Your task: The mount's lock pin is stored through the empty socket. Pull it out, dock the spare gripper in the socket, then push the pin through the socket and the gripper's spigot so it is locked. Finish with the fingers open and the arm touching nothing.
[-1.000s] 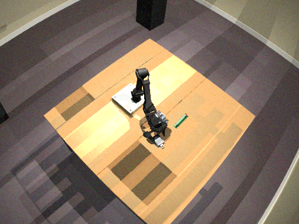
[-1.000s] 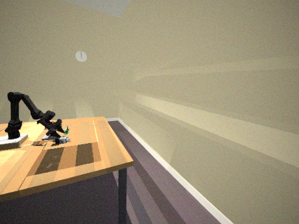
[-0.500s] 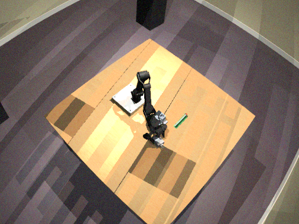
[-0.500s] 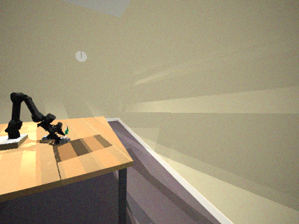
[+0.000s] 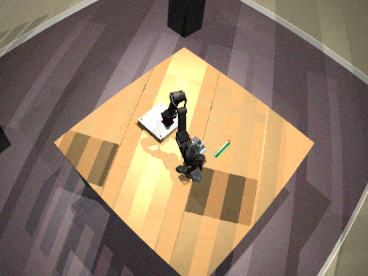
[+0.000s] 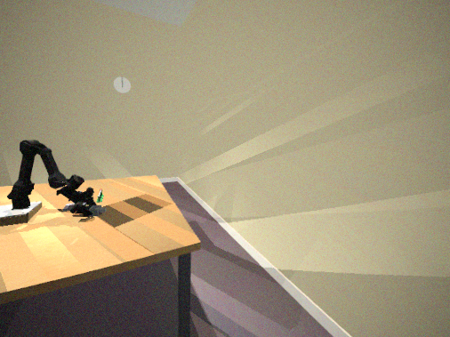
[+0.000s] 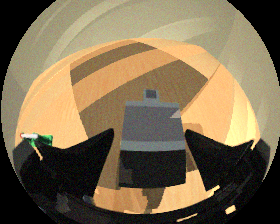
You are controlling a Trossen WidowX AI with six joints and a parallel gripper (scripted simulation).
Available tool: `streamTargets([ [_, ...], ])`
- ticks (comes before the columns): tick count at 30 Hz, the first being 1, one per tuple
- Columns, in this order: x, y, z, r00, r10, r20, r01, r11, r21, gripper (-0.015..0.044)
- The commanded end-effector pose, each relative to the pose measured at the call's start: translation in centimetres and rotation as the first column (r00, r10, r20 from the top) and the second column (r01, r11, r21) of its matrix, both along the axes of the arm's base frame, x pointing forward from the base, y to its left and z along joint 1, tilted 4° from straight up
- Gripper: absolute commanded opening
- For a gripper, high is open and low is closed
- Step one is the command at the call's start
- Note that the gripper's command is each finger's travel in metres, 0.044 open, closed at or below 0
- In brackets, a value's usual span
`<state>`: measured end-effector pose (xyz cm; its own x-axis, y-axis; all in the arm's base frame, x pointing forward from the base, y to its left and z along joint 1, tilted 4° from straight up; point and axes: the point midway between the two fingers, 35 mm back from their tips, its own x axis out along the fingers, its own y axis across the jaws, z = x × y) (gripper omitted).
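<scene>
The spare gripper [image 5: 196, 175] [image 6: 98, 210] [image 7: 152, 125], a grey block with a black rear part and a small spigot, lies on the table. My gripper [image 5: 190, 165] [image 7: 150, 133] is open, with one finger on each side of the spare gripper's body. Whether the fingers touch it cannot be told. The grey mount [image 5: 198, 143] stands beside my wrist, partly covered by the arm; its socket is not clear. The pin [image 5: 222, 148] [image 7: 30, 135], pale with a red end, lies along a green holder [image 5: 217, 156] [image 7: 46, 140], away from the mount.
The arm's white base plate [image 5: 150, 122] [image 6: 33, 208] is behind the mount. The pin and its green holder are on the far side of the mount from the base plate. The wooden table [image 5: 287, 144] [image 6: 156, 238] extends beyond the spare gripper, with dark shadow patches on it.
</scene>
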<state>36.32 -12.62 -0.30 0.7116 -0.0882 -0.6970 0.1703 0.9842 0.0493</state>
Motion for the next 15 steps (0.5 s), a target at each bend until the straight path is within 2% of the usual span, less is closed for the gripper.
streamTargets([
  [1, -0.28, 0.13, -1.03, 1.0, -0.005, -0.013, 0.005, 1.0, 0.005, 0.044],
  [11, -0.3, 0.14, -1.13, 1.0, -0.005, -0.013, 0.005, 1.0, 0.005, 0.044],
  [15, -0.3, 0.14, -1.13, 1.0, -0.005, -0.013, 0.005, 1.0, 0.005, 0.0335],
])
